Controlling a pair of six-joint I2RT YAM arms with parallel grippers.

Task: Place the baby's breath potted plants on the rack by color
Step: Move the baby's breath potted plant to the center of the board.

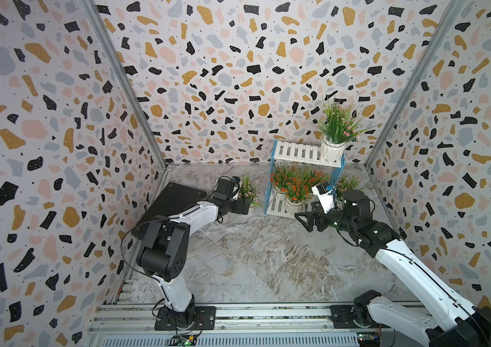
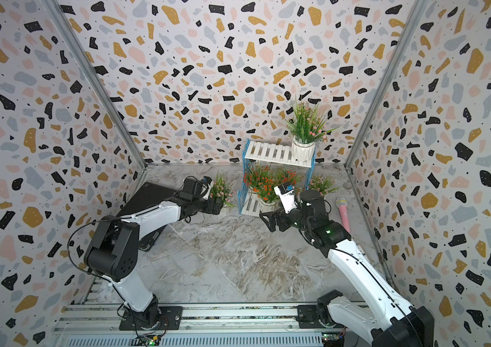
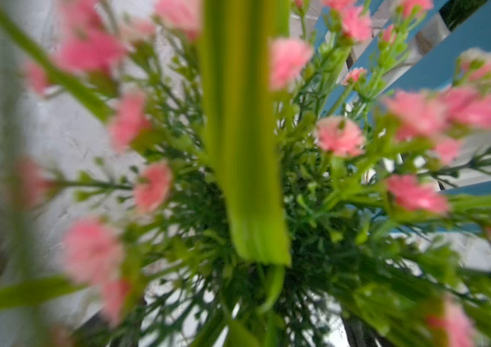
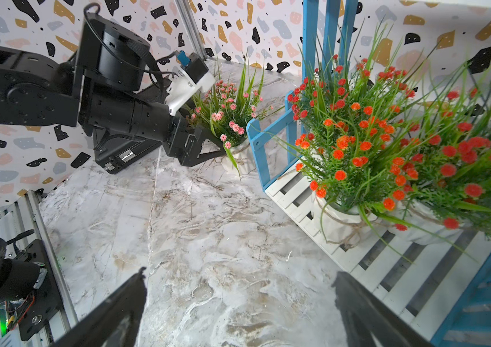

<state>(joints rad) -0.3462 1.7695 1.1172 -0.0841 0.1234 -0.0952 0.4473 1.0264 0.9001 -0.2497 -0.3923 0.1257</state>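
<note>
The rack (image 1: 295, 153) (image 2: 268, 153) stands at the back right. A pink-flowered plant (image 1: 335, 126) (image 2: 307, 126) sits on the right end of its upper tier. Orange-red plants (image 1: 293, 184) (image 2: 263, 183) (image 4: 358, 135) crowd the lower tier (image 4: 403, 270). Left of the rack another pink plant (image 1: 248, 187) (image 2: 221, 187) (image 4: 232, 108) stands on the floor and fills the left wrist view (image 3: 340, 138). My left gripper (image 1: 248, 207) (image 4: 226, 153) is open at its white pot. A third pink plant (image 1: 347, 183) (image 2: 323, 183) stands right of the rack, partly behind my right arm. My right gripper (image 1: 304, 222) (image 4: 239, 273) hangs open and empty above the floor before the lower tier.
A flat black case (image 1: 172, 198) (image 4: 124, 153) lies at the left under my left arm. A pink microphone (image 2: 343, 213) lies on the marble floor by the right wall. Patterned walls close in on three sides, and the arms' rail (image 1: 268, 315) runs along the front.
</note>
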